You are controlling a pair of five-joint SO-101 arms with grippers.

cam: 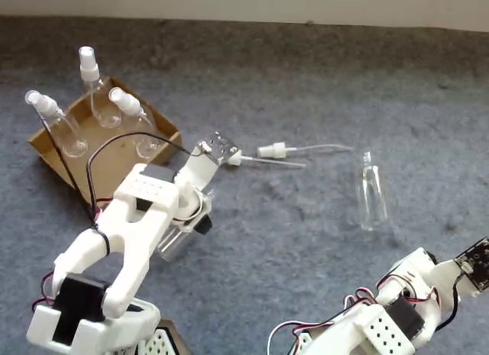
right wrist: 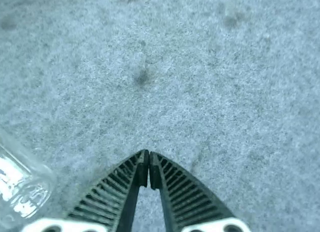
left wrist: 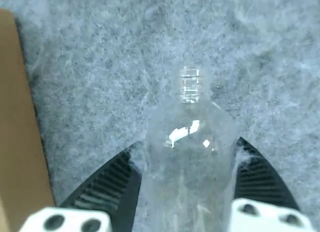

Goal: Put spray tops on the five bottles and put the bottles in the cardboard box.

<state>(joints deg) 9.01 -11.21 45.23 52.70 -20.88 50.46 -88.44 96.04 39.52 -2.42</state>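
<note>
**Inspector:** Toward the table's far left corner, high view: the cardboard box (cam: 53, 145) holds three capped bottles (cam: 95, 95), all upright. Two spray tops (cam: 273, 150) lie loose near the table's middle, thin dip tubes trailing. One bare bottle (cam: 372, 193) lies on its side right of the middle, well apart from the box.

**Clerk:** And the fifth?

**Inspector:** Under the left arm (cam: 141, 217), near the table's left edge, just beside the box. Left wrist view: the left gripper (left wrist: 189, 144) has its jaws open around the bottle's body, one jaw on each side. The threaded neck is open and clear of the jaws. The box wall runs close alongside.

**Clerk:** Right wrist view?

**Inspector:** The right gripper (right wrist: 148, 159) has its jaws pressed together on nothing, over bare table. A clear bottle's end lies just beside them; by my judgement that is the bare bottle.

**Clerk:** Handling?

**Inspector:** Judged, not tested: thin clear plastic, empty, light. Smooth and round, so apt to slip or roll. The walls may flex under a hard squeeze. Hold mid-body, below the shoulder, leaving the neck free. Take a spray top by its head or collar, never by the tube, which looks likely to bend.
</note>
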